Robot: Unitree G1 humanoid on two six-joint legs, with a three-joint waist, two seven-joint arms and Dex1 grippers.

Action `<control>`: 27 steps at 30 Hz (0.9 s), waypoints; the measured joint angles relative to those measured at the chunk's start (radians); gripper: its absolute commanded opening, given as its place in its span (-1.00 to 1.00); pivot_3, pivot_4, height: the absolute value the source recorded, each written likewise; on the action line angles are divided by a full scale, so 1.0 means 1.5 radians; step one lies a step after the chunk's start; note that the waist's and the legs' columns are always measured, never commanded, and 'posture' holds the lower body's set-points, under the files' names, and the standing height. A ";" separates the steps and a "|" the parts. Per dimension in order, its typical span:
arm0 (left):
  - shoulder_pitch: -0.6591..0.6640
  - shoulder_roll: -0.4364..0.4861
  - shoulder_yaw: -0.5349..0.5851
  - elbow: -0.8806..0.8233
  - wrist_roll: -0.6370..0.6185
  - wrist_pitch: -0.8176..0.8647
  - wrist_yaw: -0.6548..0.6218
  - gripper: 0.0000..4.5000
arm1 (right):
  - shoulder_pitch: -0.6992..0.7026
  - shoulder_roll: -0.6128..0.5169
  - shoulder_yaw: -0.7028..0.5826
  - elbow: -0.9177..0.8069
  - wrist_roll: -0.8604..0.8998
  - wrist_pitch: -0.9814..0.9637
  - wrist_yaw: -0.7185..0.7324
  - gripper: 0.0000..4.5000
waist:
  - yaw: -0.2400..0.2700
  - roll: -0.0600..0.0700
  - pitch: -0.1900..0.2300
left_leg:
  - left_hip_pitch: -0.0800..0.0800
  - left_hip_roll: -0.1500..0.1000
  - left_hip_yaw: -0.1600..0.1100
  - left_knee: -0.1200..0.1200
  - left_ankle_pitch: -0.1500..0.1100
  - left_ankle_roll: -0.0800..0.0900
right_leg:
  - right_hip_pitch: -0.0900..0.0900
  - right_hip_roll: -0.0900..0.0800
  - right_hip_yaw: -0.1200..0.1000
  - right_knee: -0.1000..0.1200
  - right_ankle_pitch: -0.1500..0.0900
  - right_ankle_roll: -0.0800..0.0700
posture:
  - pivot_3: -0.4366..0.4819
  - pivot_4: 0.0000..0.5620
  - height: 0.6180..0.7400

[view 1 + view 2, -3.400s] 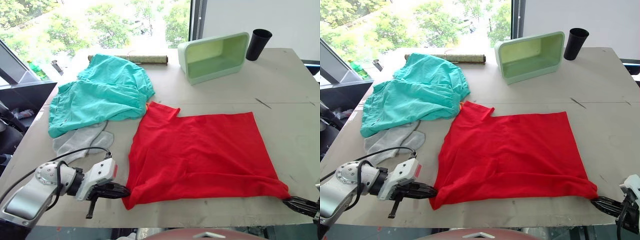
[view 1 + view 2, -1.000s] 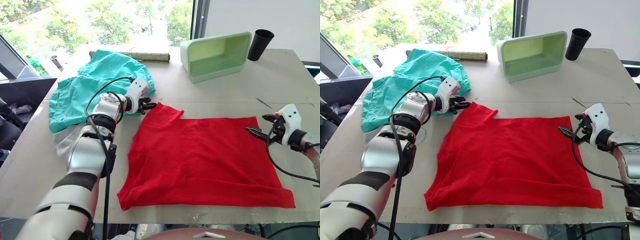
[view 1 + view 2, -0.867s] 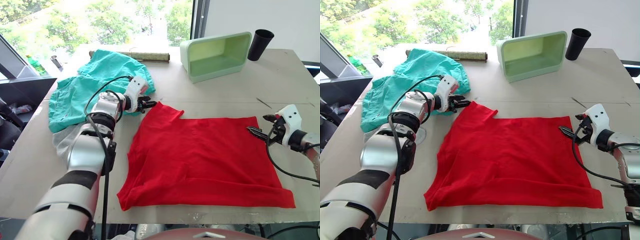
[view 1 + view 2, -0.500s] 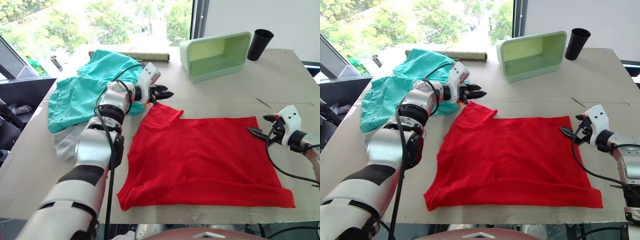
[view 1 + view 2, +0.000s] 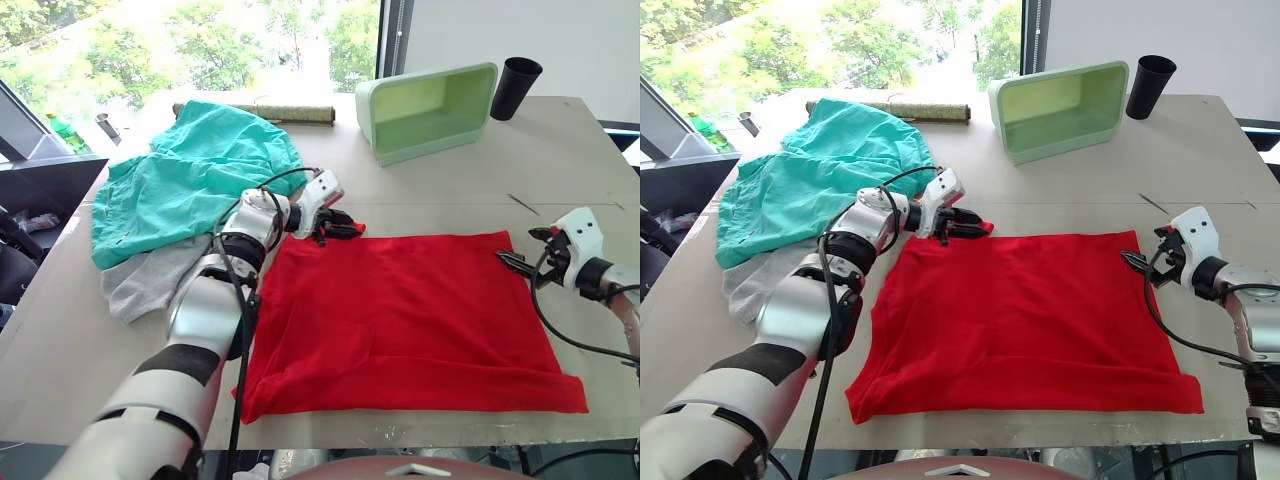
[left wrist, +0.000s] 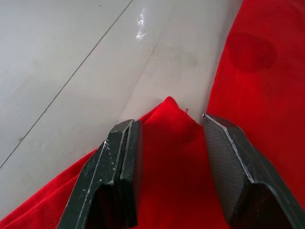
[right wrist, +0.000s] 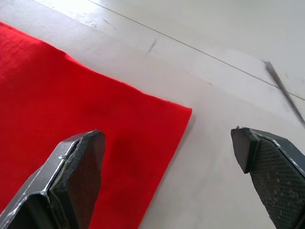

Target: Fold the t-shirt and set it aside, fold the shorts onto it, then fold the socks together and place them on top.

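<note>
The bright red, soft cotton t-shirt (image 5: 405,315) lies flat on the grey table (image 5: 560,170) between both open pincers, left pincer (image 6: 169,143) straddling its far corner, right pincer (image 7: 171,162) beside the opposite corner; limp, light cloth, probably best pinched at corners.

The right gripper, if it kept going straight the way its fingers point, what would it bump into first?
Most likely the far right corner of the t-shirt: the right gripper is open and aimed at that corner's edge, though its height above the table is unclear.
</note>
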 measured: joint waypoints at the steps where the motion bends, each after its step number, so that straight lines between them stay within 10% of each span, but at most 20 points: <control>1: 0.000 0.000 -0.005 -0.002 0.004 -0.004 0.003 -0.02 | -0.001 0.001 0.004 0.000 -0.001 0.001 0.000 1.00 | 0.000 0.000 0.000 | 0.000 0.000 0.000 0.000 0.000 0.000 | 0.000 0.000 0.000 0.000 0.000 0.000 | -0.05 -0.47 1.00; 9: 0.011 0.000 -0.020 -0.027 0.014 -0.008 0.012 -0.02 | -0.010 0.004 0.008 0.011 -0.006 0.004 0.000 1.00 | 0.000 0.000 0.000 | 0.000 0.000 0.000 0.000 0.000 0.000 | 0.000 0.000 0.000 0.000 0.000 0.000 | -0.05 -0.47 1.00; 15: 0.015 0.000 -0.024 -0.037 0.021 -0.005 0.036 -0.91 | -0.022 0.008 0.016 0.026 -0.013 0.008 -0.001 1.00 | 0.000 0.000 -0.001 | 0.000 0.000 0.000 0.000 0.000 0.000 | 0.000 0.000 0.000 0.000 0.000 0.000 | -0.05 -0.47 1.00; 27: 0.040 0.006 -0.011 -0.075 0.009 0.016 0.042 -0.91 | -0.109 0.071 -0.009 0.067 0.039 0.174 -0.091 1.00 | -0.005 0.000 -0.001 | 0.001 0.000 0.000 0.000 0.000 0.000 | 0.000 0.000 0.000 0.001 0.000 0.000 | -0.05 -0.47 1.00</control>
